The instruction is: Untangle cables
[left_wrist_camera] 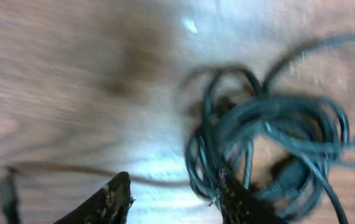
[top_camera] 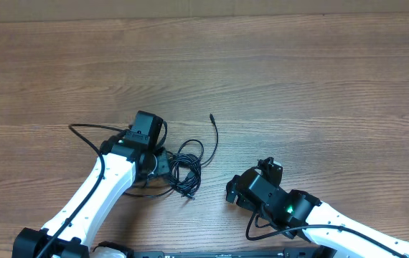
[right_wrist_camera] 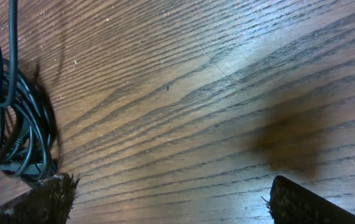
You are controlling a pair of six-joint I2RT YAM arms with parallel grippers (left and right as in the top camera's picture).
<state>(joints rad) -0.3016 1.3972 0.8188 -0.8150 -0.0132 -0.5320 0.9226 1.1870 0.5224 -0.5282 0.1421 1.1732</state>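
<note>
Cables (top_camera: pixel 186 170) mostly one tangled bundle, most untangling left; left gripper (left_wrist_camera: pixel 176 200) part-open beside them, right gripper (right_wrist_camera: pixel 171 200) wide open, both empty.

brown wood-grain table (top_camera: pixel 298 86) under light glare

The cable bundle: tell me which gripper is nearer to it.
Left. The left gripper is at the edge of the cable bundle, one finger right beside its loops. The right gripper sits apart on the bundle's other side.
</note>
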